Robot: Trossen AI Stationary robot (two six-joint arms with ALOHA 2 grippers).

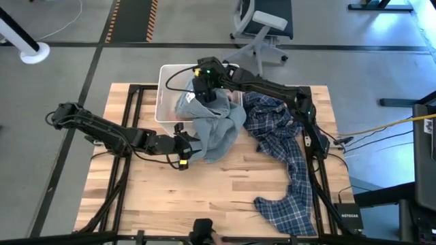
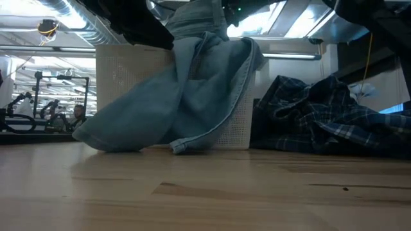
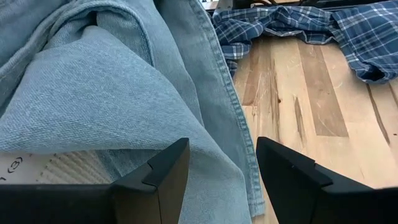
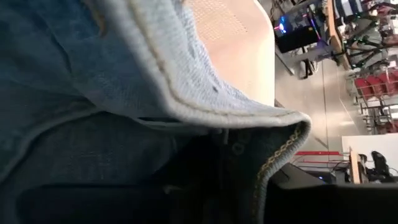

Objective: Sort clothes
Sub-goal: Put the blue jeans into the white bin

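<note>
A pair of grey-blue jeans (image 1: 218, 126) hangs from my right gripper (image 1: 206, 95) over the white bin (image 1: 163, 102). It drapes down the bin's near wall (image 2: 122, 70), and its lower end lies on the table. My left gripper (image 1: 188, 144) stands open and level at the jeans' lower left edge, with the cloth (image 3: 93, 81) right before its fingers. A blue-white plaid shirt (image 1: 289, 153) lies spread along the table's right side, from beside the bin to the near edge. My right gripper holds a bunched upper part of the jeans (image 2: 199, 16), coming at it slanting down from the far right. A seamed edge (image 4: 205, 106) lies over the fingers and hides the place of contact. The jeans hang below, their lower end (image 2: 109, 138) on the table. My left gripper has a fold of the jeans (image 3: 214, 134) between its open fingers; whether they touch it, I cannot tell.
The bin stands at the table's far middle. Bare wood (image 1: 204, 197) lies toward the near edge, left of the plaid shirt's sleeve (image 1: 279, 207). Black frame rails (image 1: 129, 122) run along the table's left and right sides.
</note>
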